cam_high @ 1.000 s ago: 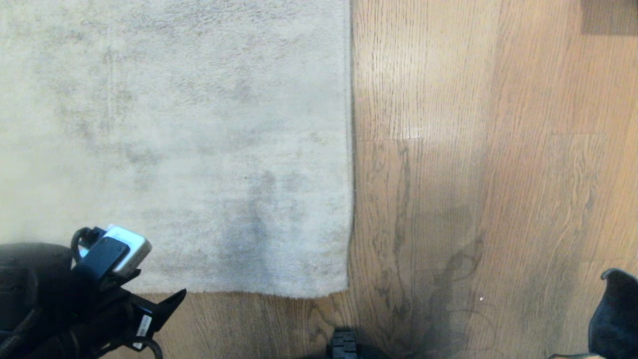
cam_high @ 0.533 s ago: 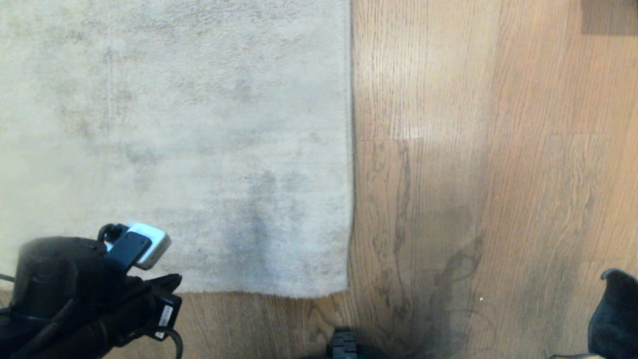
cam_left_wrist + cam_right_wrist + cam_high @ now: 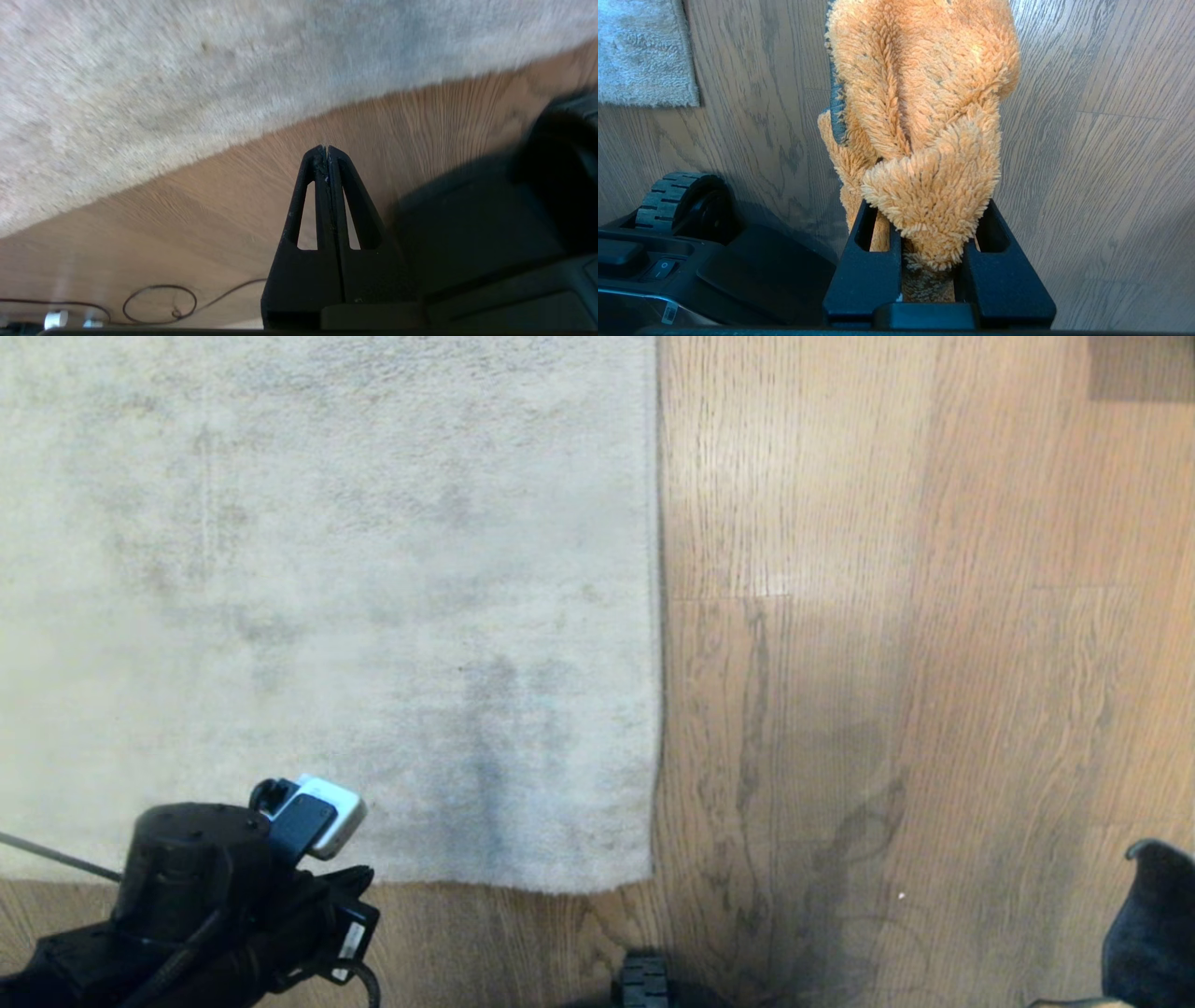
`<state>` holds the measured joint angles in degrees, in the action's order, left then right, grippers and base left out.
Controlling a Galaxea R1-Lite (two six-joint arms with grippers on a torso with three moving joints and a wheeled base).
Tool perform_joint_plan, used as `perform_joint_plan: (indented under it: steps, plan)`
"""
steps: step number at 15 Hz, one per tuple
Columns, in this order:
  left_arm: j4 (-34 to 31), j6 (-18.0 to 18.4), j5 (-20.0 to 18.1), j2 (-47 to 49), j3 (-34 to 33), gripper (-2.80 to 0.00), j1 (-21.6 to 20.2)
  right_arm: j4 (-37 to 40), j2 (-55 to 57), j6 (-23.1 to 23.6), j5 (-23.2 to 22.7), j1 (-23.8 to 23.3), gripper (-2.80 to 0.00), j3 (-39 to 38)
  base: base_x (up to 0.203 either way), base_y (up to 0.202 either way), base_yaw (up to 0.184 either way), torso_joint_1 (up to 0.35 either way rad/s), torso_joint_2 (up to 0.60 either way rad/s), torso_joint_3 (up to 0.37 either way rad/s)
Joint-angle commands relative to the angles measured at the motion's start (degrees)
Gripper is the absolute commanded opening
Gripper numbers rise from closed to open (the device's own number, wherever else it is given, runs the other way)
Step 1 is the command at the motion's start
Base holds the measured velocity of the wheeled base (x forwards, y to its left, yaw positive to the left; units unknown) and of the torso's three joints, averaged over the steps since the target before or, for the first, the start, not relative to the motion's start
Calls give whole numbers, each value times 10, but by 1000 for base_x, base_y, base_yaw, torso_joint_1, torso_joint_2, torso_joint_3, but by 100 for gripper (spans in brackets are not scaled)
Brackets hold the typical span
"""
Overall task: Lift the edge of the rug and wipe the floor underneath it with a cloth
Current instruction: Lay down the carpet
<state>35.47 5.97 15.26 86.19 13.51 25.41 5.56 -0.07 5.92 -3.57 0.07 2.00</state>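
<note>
Left end effector (image 3: pixel 327 148) pinched shut, empty, above bare floor (image 3: pixel 840 616) just short of rug edge (image 3: pixel 485 887). Rug lies flat: looks limp, heavy; pinch bound hem near corner. Right end effector (image 3: pixel 931 233) grips cloth (image 3: pixel 920 107), soft, light.

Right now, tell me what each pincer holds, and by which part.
The right pincer grips the cloth by one bunched end; the rest sticks out past the fingers. The left pincer is shut on nothing, above the floor.
</note>
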Motion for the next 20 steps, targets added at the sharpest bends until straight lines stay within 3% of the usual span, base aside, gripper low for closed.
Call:
perform_joint_plan:
  steps: [1, 5, 7, 10, 12, 14, 18, 20]
  plan:
    - [3, 0, 0, 19, -2, -280, 0, 0, 1, 1, 0, 0, -280, -1, 0, 0, 0, 0, 0, 0]
    - [14, 1, -1, 63, 2, -280, 0, 0, 1, 1, 0, 0, -280, -1, 0, 0, 0, 0, 0, 0]
    - [62, 2, -2, 115, 3, -280, 1, 1, 1, 1, 0, 0, -280, 0, 0, 0, 0, 0, 0, 0]
    - [214, 0, -1, 238, 5, -280, 12, 1, 1, 1, 0, 0, -280, 0, 0, 0, 0, 0, 0, 0]
    - [319, -41, 0, 296, 9, -280, 52, 0, 1, 1, 0, 0, -280, 0, 0, 0, 0, 0, 0, 0]
    - [331, -81, 2, 318, 51, -280, 83, 1, 1, 1, 0, 0, -280, 0, 0, 0, 0, 0, 0, 0]
    - [277, -92, -1, 335, 158, -280, 113, 0, 1, 1, 0, 0, -280, 0, 0, 0, 0, 0, 0, 0]
    - [239, -92, -5, 341, 173, -280, 127, 0, 1, 1, 0, 0, -280, -1, 0, 0, 0, 0, 0, 0]
